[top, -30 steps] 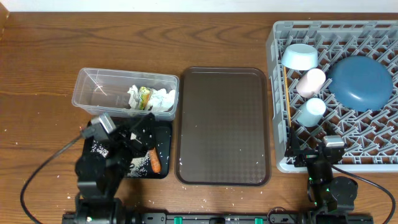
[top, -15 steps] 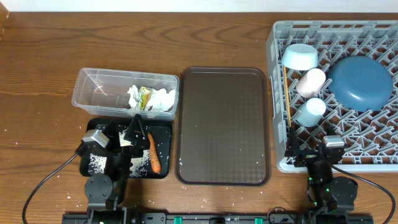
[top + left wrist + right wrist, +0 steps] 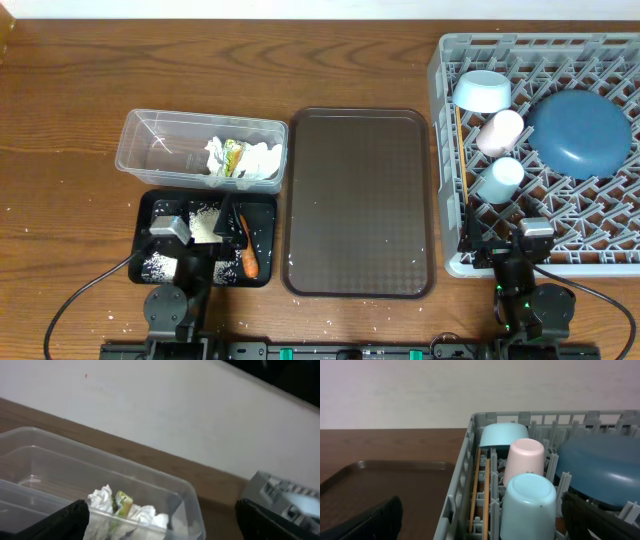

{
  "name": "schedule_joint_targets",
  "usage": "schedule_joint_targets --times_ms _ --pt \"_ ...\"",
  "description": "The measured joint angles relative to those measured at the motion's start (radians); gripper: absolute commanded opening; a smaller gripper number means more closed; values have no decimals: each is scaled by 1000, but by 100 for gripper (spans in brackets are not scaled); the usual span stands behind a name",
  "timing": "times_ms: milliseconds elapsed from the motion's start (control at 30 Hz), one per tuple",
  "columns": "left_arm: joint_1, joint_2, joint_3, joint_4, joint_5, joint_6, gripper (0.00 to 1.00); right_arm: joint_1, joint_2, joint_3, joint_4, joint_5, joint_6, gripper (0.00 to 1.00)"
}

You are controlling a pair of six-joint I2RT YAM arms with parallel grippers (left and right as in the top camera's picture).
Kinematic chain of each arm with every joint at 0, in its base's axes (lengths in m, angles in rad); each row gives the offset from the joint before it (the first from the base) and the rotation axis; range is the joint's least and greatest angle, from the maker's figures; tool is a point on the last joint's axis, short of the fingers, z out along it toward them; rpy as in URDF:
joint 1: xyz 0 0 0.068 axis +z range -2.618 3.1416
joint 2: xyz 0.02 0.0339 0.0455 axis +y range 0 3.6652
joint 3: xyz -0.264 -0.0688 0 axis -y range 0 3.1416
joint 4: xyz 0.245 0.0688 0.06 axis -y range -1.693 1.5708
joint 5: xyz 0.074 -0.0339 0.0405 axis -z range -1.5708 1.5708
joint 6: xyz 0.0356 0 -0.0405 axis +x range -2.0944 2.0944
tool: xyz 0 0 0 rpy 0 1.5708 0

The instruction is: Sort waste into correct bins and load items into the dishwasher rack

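- Against a second ago: the left arm has drawn back toward the front edge of the table, and more of the black tray [image 3: 147, 200] and its rice grains [image 3: 205, 222] is uncovered. The right arm and the rack load are unchanged.
- Left gripper [image 3: 162, 510]: jaws released wide, nothing between them, above the black tray and facing the clear tub [image 3: 140, 150].
- Right gripper [image 3: 481, 505]: jaws spread wide, empty, at the front left corner of the dishwasher rack [image 3: 600, 255].
- Carrot [image 3: 247, 258]: lies in the black tray's right part, long axis roughly front to back, near end leaning slightly right.
- Tissues [image 3: 262, 158] and wrapper [image 3: 234, 155]: in the tub's right end.
- Chopsticks [image 3: 461, 150]: in the rack along its left wall, long axis front to back.
- Bowl [image 3: 482, 92], pink cup [image 3: 500, 132] and light blue cup [image 3: 498, 180]: in a row beside them, cups with their bases up.
- Plate [image 3: 580, 133]: to the right of the cups.
- Brown tray [image 3: 360, 200]: between the bins and the rack.
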Motion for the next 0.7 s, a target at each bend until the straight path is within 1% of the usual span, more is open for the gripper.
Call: schedule_joint_targets --times_ms 133,200,533,700 --pt "-6 -7 0 -107 -7 56 98 0 0 0 0 0 0 99" --pt "-7 -7 4 -127 -27 77 98 0 0 0 0 0 0 99" --pt "-7 -8 6 -132 -42 302 98 0 0 0 0 3 0 99" --pt "-7 -8 6 -132 -41 359 98 0 0 0 0 3 0 99"
